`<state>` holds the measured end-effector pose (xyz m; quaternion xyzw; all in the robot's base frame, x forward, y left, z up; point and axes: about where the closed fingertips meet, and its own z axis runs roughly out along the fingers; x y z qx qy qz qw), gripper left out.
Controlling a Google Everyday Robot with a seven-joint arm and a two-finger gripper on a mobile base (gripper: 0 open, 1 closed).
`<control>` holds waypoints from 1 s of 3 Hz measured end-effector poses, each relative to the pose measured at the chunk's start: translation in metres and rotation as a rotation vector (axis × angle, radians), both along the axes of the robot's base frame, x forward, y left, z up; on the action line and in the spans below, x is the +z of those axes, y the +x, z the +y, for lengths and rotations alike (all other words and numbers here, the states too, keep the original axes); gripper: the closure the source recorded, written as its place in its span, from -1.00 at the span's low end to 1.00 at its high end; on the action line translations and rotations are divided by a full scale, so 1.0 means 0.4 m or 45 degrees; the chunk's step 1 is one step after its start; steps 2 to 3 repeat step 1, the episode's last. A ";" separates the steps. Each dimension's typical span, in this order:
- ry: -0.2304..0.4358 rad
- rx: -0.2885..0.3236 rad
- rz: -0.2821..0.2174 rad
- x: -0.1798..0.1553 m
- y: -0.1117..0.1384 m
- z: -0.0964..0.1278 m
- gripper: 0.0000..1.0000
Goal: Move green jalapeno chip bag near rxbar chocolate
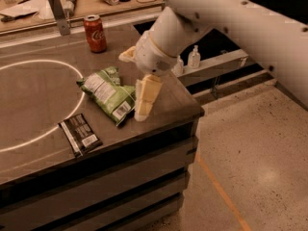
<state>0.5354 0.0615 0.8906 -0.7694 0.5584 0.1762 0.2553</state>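
Gripper [134, 84] spread wide, empty, beside green jalapeno chip bag [108, 93]: lift straight, w/o dragging bag from nearby rxbar chocolate [80, 134].

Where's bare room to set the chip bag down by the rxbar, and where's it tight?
Bare tabletop lies inside the white circle, left of the green jalapeno chip bag and above the rxbar chocolate. A narrower bare strip runs between bag and bar. Crowded: the bag's right side, where the open gripper stands near the table edge.
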 end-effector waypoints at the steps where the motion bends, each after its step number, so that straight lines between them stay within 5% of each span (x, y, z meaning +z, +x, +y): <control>1: 0.050 -0.090 -0.043 0.050 -0.037 -0.070 -1.00; 3: 0.050 -0.090 -0.043 0.050 -0.037 -0.070 -1.00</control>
